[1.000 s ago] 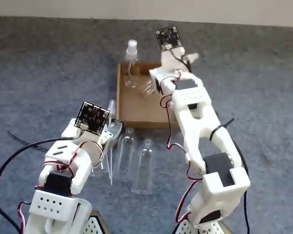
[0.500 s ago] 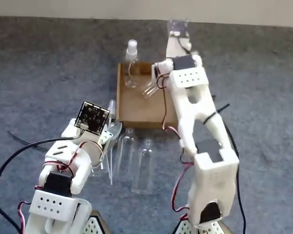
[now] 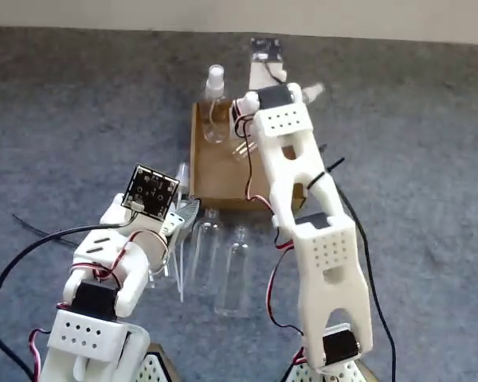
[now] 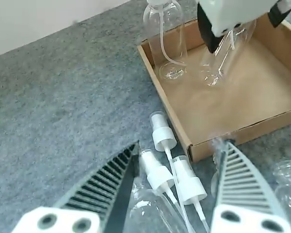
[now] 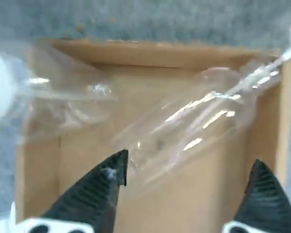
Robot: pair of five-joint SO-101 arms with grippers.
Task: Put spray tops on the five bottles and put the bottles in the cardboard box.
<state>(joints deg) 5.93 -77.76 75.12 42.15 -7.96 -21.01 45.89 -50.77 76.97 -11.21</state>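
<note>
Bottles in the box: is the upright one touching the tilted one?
Apart. The left wrist view shows bare box floor between the upright bottle and the tilted bottle.

One box (image 3: pixel 223 179). Two bottles inside: upright bottle (image 3: pixel 214 111), tilted bottle (image 3: pixel 244 146). Two bottles outside (image 3: pixel 204 248) (image 3: pixel 234 272), possibly a third. Three loose spray tops (image 4: pixel 161 132) (image 4: pixel 155 174) (image 4: pixel 186 180).

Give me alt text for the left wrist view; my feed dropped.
The open left gripper hangs over three loose spray tops on grey carpet, beside a cardboard box. Inside the box, one capped bottle stands upright and a second bottle leans tilted.
</note>
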